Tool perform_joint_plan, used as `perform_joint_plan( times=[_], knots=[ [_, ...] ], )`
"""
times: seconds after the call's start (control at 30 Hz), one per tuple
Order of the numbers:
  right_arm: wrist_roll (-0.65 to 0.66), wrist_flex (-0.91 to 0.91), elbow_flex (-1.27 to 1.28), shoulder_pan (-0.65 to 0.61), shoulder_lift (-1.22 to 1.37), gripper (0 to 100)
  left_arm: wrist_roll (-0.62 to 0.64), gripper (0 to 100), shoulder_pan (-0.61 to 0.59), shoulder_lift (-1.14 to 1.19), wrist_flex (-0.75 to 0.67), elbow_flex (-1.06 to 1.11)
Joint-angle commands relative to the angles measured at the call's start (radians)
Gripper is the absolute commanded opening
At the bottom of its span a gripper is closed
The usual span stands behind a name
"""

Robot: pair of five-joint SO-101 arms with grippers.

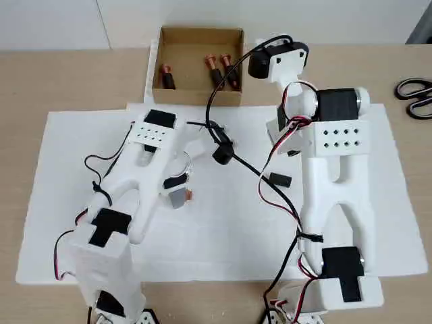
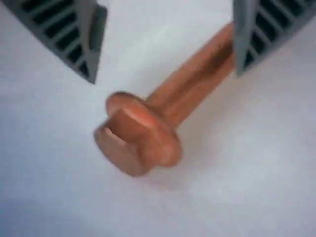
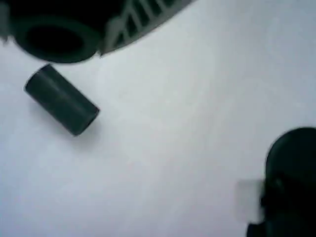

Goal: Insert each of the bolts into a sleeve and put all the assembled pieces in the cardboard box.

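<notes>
Your left gripper [image 2: 165, 71] hangs open over the bolt [image 2: 148, 133]; its shank slants across, seemingly touching one finger [image 2: 256, 34].

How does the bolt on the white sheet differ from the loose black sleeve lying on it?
The bolt is copper-coloured; the sleeve is black. The bolt has a wide head and a thinner shank; the sleeve is a plain cylinder. The bolt lies between the left gripper's open jaws; the sleeve lies free. Both lie on their sides on the white sheet.
</notes>
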Motion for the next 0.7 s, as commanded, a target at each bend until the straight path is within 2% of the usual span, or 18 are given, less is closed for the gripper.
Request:
perform_joint_plan(
  times=[0.0,0.33,0.5,0.67],
  knots=[
    [-0.015,0.01,-0.003,0.007,-0.039,0.4,-0.008,17,0.005,0.018,-0.044,-0.038],
    [-0.015,0.01,-0.003,0.005,0.008,0.4,-0.006,17,0.003,0.054,-0.057,-0.041],
    [-0.015,0.01,-0.003,0.005,0.008,0.4,-0.005,8,0.008,0.054,-0.063,-0.042],
    [-0.015,0.01,-0.003,0.005,0.008,0.4,0.005,6,0.009,0.046,-0.055,-0.042]
  ],
)
